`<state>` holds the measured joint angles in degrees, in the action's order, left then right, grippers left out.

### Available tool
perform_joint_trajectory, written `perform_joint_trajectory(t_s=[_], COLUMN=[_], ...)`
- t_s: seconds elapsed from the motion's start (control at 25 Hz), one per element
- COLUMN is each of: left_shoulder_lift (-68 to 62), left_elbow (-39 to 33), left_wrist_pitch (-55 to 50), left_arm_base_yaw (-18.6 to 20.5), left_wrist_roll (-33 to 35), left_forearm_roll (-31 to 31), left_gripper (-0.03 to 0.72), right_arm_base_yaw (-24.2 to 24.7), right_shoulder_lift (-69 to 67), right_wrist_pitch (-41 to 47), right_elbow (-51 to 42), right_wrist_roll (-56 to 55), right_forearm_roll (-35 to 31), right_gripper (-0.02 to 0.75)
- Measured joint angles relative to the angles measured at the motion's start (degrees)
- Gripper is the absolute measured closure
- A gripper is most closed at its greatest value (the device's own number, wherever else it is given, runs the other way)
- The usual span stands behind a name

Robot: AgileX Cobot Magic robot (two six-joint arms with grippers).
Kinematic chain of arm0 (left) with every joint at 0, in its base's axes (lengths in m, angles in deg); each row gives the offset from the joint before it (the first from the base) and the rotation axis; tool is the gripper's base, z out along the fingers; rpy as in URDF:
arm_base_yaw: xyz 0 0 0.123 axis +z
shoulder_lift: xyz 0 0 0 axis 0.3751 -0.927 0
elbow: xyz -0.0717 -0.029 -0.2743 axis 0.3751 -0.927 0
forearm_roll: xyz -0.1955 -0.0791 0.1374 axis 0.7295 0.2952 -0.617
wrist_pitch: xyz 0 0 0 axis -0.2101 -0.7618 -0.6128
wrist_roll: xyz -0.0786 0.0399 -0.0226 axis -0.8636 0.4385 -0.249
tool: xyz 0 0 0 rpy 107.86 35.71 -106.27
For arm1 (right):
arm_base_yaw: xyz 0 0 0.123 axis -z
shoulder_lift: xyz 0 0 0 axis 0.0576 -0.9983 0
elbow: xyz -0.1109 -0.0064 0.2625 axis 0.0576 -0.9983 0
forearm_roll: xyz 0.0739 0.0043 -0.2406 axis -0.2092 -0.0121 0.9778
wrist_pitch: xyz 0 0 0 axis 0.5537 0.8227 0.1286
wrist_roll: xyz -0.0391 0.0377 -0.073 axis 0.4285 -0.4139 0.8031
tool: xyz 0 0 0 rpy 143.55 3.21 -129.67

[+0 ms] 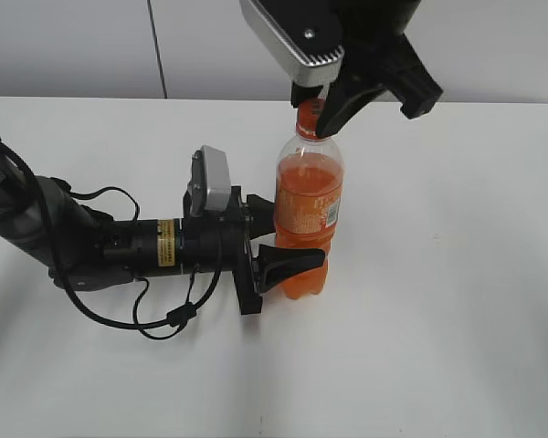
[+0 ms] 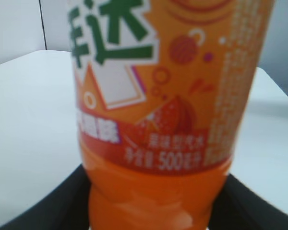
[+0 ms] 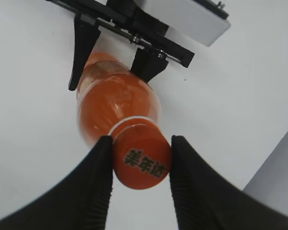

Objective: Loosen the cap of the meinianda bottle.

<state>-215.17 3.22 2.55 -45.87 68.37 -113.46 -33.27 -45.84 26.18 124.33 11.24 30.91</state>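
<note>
Here we see the meinianda bottle [image 1: 308, 214] standing upright on the white worktop [image 1: 457, 274], long axis vertical, cap [image 3: 141, 163] pointing up. The left tool [image 1: 276, 235] lies horizontally and clenches the twisted lower body from the side. The right tool [image 3: 140, 165] descends from above; its ribbed black fingers [image 3: 100, 182] flank the cap, seemingly touching its sides. We note clear plastic, orange liquid, a glossy printed label [image 2: 163, 86].
</note>
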Motion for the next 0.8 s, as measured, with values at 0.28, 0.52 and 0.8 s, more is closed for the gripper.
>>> perform_joint_trajectory(t_s=[0.28, 0.52, 0.8], left_shoulder_lift=[0.00, 0.00, 0.00], left_elbow=[0.00, 0.00, 0.00], left_wrist_pitch=[0.00, 0.00, 0.06], left_arm_base_yaw=[0.00, 0.00, 0.05], left_wrist_roll=[0.00, 0.00, 0.00], left_forearm_roll=[0.00, 0.00, -0.05], left_gripper=[0.286, 0.286, 0.286], right_arm_base_yaw=[0.00, 0.00, 0.00], right_shoulder_lift=[0.00, 0.00, 0.00], right_wrist_pitch=[0.00, 0.00, -0.17], right_elbow=[0.07, 0.09, 0.09], right_wrist_roll=[15.73, 18.35, 4.12], right_forearm_roll=[-0.04, -0.12, -0.84], right_gripper=[0.468, 0.468, 0.438])
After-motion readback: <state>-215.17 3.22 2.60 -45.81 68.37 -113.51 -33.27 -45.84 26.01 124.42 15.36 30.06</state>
